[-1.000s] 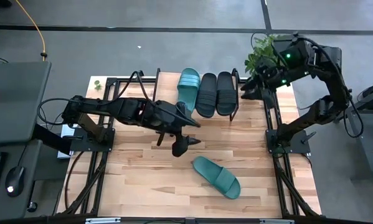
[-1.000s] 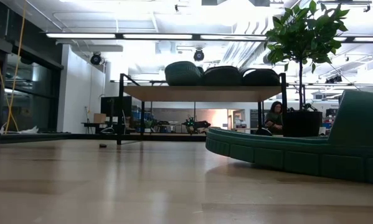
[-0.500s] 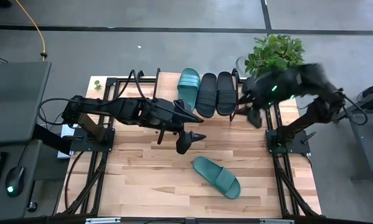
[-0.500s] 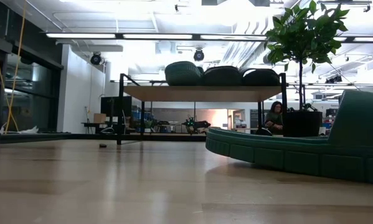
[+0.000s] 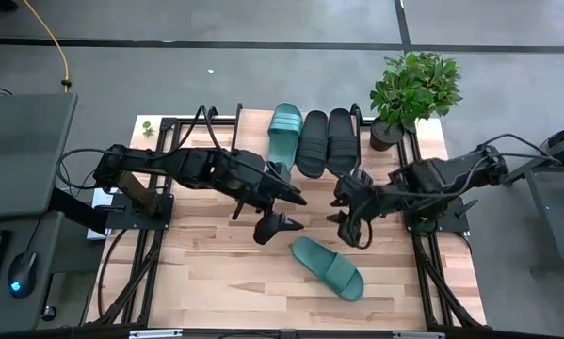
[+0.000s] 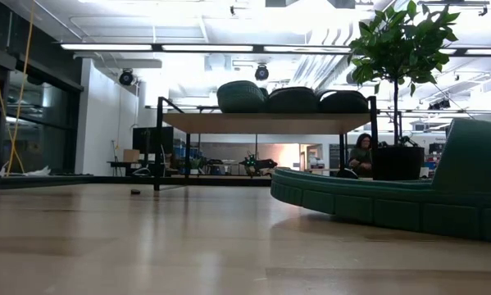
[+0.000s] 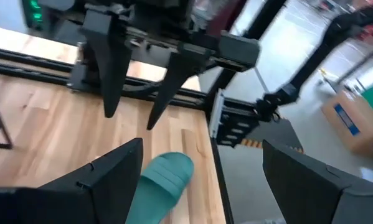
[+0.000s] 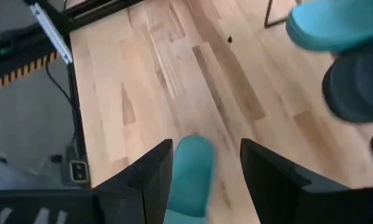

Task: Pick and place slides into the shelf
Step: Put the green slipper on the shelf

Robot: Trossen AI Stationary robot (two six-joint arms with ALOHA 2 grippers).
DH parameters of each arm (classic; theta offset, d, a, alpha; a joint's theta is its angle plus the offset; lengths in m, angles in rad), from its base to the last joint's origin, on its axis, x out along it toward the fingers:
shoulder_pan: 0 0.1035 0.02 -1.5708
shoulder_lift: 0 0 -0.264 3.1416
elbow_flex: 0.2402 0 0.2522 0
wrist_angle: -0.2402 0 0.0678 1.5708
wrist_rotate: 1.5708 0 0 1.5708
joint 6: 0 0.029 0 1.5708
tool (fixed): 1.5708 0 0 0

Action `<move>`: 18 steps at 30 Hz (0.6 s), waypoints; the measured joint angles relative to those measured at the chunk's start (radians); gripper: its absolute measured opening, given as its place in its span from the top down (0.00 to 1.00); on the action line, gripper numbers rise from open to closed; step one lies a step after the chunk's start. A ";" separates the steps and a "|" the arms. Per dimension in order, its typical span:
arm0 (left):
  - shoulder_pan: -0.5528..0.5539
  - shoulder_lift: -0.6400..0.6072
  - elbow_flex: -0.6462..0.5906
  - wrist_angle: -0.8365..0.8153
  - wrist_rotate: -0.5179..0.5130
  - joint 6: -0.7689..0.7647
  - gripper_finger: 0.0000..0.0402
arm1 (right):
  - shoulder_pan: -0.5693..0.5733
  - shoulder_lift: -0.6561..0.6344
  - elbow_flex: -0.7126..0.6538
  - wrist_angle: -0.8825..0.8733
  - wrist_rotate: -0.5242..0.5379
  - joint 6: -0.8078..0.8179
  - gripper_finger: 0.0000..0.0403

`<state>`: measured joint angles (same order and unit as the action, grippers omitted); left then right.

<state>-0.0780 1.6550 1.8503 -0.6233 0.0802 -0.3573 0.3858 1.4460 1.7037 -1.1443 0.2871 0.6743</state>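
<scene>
**One teal slide left on the table, both grippers empty above it**

On the shelf (image 5: 312, 121), at about 12 o'clock of the table (image 5: 206, 273): three slides already in a row, one teal (image 5: 283, 132) and two black (image 5: 325, 139), lying close side by side across the top board (probably packed tight to leave room for the fourth). In the low view, seen as three rounded humps on the board.

Still on the table, toward 5 o'clock from the centre: the last teal slide (image 5: 328, 267), flat, sole down, lying diagonally, well apart from the shelf.

Left gripper (image 5: 276, 226) near the centre of the table, at about 10 o'clock from this slide, fingers spread wide, holding nothing. In its wrist view, the teal slide (image 7: 162, 184) just between and beyond its fingers.

Right gripper (image 5: 346, 215) reaching in from 3 o'clock, at about 12 o'clock from the slide, fingers parted, holding nothing. Pointed down at the slide (image 8: 192, 175), judging by its wrist view.

Likely step: approach for the last pick. Not clear which arm is to take it; both near, so some risk of collision.

Potted plant (image 5: 411, 89) at the table's far right corner, off the working area.
</scene>
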 joint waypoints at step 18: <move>0.103 -0.020 0.000 -0.010 0.198 0.054 0.23 | 0.350 0.026 -0.039 -0.358 0.318 0.399 0.56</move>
<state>0.0252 1.6351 1.8500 -0.6331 0.2784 -0.3031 0.7356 1.4718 1.6646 -1.5018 0.6049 1.0734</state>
